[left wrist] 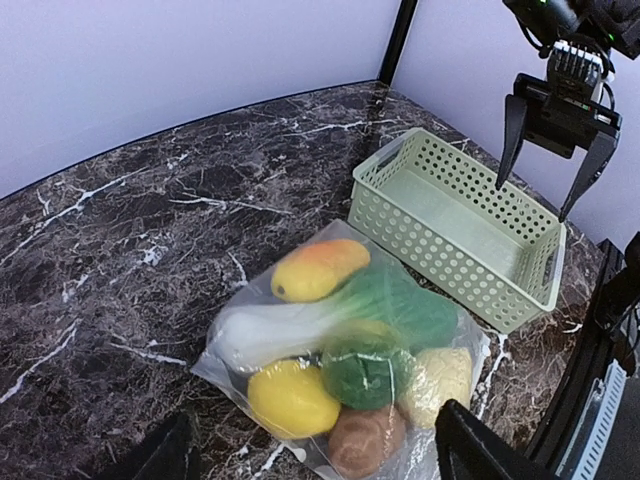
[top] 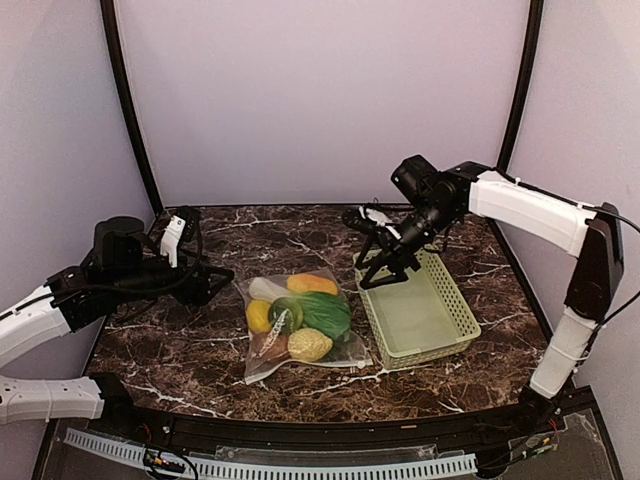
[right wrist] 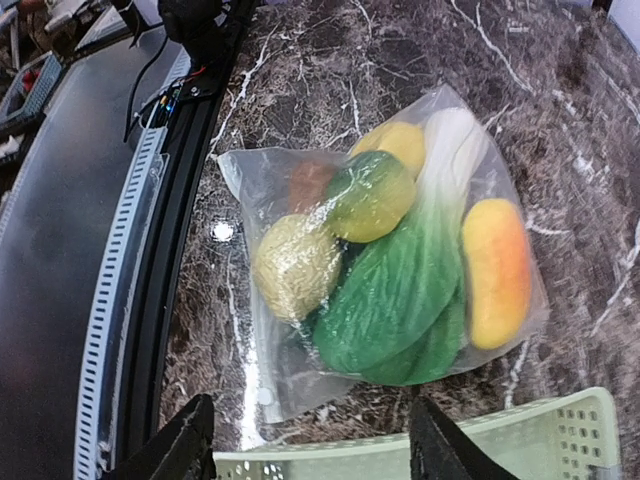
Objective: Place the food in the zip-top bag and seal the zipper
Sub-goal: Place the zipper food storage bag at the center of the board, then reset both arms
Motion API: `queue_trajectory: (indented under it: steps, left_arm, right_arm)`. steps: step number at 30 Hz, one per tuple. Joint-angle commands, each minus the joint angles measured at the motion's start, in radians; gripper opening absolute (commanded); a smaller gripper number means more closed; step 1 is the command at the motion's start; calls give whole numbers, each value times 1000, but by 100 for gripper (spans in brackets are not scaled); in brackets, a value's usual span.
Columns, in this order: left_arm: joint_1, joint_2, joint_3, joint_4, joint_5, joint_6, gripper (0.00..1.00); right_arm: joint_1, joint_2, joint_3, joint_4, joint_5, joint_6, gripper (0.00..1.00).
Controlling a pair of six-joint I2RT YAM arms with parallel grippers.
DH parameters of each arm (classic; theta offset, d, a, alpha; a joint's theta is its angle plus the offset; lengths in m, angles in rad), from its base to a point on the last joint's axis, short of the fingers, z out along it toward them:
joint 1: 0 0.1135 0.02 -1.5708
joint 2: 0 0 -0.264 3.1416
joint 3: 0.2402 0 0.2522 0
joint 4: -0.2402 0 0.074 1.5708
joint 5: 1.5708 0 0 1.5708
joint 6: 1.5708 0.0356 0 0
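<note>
Near-centre on the marble table (top: 150,350): zip-top bag (right wrist: 262,185) lying flat, with the food (top: 300,318) seen through the plastic. Nearest, pale bumpy piece (top: 310,345) and brown one (top: 270,347); then yellow lemon-like piece (top: 259,316), green round fruit (top: 286,312) and leek (top: 325,315); farthest, orange-yellow fruit (top: 312,284). Just right of the bag, light green basket (top: 466,326). Zipper too faint to make out; cannot tell whether pressed shut.

Judged step: sealing, or checking the seal.

Left of the bag and slightly farther, left gripper (top: 218,284) raised, fingers wide apart, holding nothing. Farther right, above the basket's far end, right gripper (top: 382,277) likewise spread and empty.

To do it well: pin one corner of the mouth, pinch the strip at the other end, slide along without skipping. Nudge food back from the edge first, to avoid a bulge popping the seal.
</note>
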Motion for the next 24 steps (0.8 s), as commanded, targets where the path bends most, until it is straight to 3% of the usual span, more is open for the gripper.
queue_trajectory:
  steps: [1,3,4,9,12,18,24]
  left_arm:
    - [-1,18,128,-168,-126,83,93]
    - [-1,61,187,-195,-203,89,98]
    - [-1,96,210,-205,-246,79,99]
    - [0,219,384,-306,-554,15,99]
    - [-1,241,433,-290,-609,44,99]
    - [3,232,378,-67,-665,136,99]
    - [8,280,286,42,-718,130,99]
  right_arm:
    - [-26,-116,37,-27,127,55,70]
    - [-58,-148,28,40,200,115,97]
    - [-76,-162,23,84,248,161,98]
    - [-231,-240,-19,309,432,378,99]
    - [-336,-271,-41,375,447,467,99]
    - [-382,-333,-146,505,728,616,99]
    - [-403,-454,-313,628,688,617,99]
